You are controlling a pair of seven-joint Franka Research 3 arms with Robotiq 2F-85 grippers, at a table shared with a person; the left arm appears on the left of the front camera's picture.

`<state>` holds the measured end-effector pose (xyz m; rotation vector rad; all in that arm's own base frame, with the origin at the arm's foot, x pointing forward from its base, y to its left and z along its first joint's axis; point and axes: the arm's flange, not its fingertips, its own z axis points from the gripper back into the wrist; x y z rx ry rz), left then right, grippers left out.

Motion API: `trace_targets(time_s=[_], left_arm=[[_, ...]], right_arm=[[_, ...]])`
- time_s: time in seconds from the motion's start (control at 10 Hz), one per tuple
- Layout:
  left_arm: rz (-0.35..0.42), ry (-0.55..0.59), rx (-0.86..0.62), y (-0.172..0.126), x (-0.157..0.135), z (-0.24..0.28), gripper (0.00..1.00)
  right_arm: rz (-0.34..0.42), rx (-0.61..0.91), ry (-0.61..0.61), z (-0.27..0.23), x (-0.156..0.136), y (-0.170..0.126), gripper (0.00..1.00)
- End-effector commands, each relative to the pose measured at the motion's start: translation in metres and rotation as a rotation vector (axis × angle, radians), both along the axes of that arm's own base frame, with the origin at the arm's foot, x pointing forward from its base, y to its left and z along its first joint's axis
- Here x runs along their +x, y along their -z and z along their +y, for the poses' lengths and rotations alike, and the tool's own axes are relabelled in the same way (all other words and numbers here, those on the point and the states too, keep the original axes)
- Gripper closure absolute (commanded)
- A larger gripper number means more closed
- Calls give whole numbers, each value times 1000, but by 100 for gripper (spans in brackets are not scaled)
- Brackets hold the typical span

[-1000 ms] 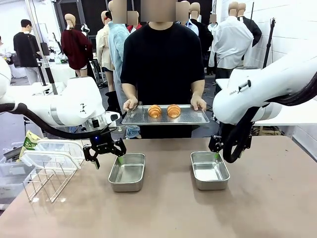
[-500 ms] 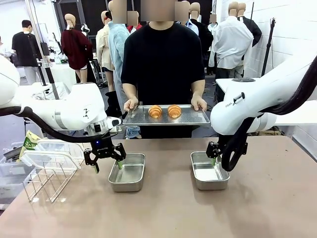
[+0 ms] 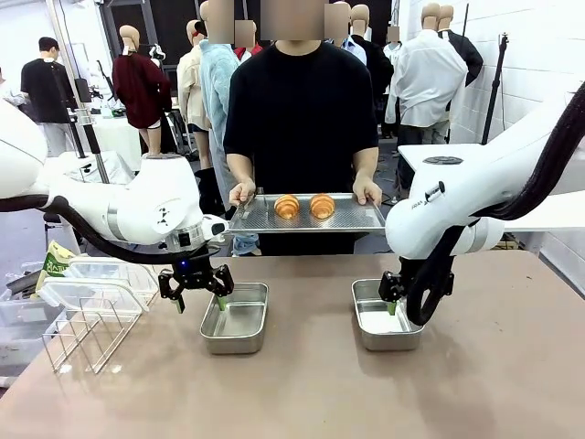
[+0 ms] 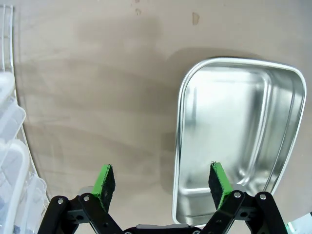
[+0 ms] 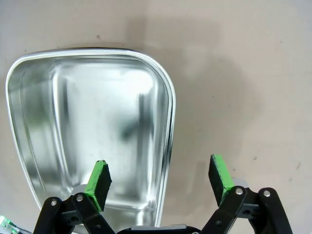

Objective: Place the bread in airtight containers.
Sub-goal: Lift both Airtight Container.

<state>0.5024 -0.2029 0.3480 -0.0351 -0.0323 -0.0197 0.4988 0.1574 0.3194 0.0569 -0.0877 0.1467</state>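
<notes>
The left hand (image 3: 199, 300) hangs low at the left edge of the left tub (image 3: 234, 346), which stands on the brown worktop (image 3: 311, 393). Its fingers are spread wide and hold nothing. In the left wrist view the left hand (image 4: 160, 170) straddles the tub (image 4: 234, 122) along one long rim. One green pad (image 4: 217, 176) is over the bare steel inside, and the other is over the worktop (image 4: 97, 87) outside. Whether either pad touches the rim cannot be told.

The right hand (image 3: 395, 302) is low over the right tub (image 3: 388, 340), partly hidden by its own arm. It too is wide open and holds nothing. In the right wrist view the right hand (image 5: 158, 165) straddles a long rim of that tub (image 5: 87, 112) in the same way, with one pad (image 5: 99, 176) above the inside and the other above the worktop (image 5: 243, 73).

Both tubs are open, hold nothing, and stand well apart, one left of centre and one right of centre.

The two croissants (image 3: 286, 206) (image 3: 321, 205) lie side by side, just apart, on a flat steel tray (image 3: 356, 217). A person (image 3: 292, 110) in black at the far side holds the tray by its two ends, above the worktop's far edge and beyond the tubs.

Near the left edge, translucent lids (image 3: 101, 285) stand on edge in a row just left of the left hand. A wire rack (image 3: 87, 334) holds them. The lids' edges (image 4: 9, 161) show at the side of the left wrist view.
</notes>
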Motion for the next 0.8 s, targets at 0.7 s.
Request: trace_targets(time_s=[0.7], left_arm=[[-39,-22,-10,22,17,-5,0]], right_arm=[[11,-32,31,11,5,13,0]])
